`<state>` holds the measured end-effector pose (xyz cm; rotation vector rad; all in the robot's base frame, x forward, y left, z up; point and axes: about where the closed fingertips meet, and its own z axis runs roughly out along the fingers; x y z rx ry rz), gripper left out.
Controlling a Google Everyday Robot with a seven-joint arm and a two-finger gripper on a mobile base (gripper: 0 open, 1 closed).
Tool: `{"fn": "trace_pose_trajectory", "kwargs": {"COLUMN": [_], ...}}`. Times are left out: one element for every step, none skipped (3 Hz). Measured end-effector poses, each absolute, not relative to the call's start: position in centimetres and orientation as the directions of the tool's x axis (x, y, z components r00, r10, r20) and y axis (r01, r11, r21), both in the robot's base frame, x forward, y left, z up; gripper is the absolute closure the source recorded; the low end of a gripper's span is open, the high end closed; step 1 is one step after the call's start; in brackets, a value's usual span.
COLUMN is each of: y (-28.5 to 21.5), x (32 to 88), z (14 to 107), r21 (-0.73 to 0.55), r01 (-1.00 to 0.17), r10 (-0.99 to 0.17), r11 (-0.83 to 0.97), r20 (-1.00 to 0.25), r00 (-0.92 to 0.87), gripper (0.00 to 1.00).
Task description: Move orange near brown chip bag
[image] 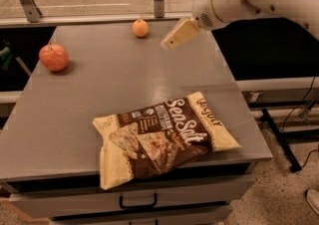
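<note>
One gripper (172, 41) (grip state unclear) hovers near the orange (140, 28), far from the brown chip bag (164, 139).

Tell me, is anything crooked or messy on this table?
Only the brown chip bag: it lies crooked, with one corner hanging over the front edge of the table. The orange and apple sit neatly. The gripper hovers beside the orange, near the back.

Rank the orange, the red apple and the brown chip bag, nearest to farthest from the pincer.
The pincer hovers over the table's far right.
1. Small round orange, beside it at the far edge.
2-3. Crinkly brown chip bag at the front and round red apple on the view's left: too close to call.
</note>
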<state>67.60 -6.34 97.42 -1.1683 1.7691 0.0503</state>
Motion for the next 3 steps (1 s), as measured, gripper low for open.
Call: {"fn": "trace_pose_trajectory", "kwargs": {"y": [-2.5,1.5,3.8], "x": [72.2,77.0,80.9], "z": [95.1,92.3,89.7], "r21": [-0.363,-0.273,-0.216], "r01": [-0.721,-0.733,-0.739], "r10": [-0.587,-0.496,-0.448], "r11": [0.591,0.624,0.638], "r20": [-0.806,-0.862,-0.885], "r00": [-0.075,-0.101,-0.127], "gripper": [0.00,0.00,0.00]}}
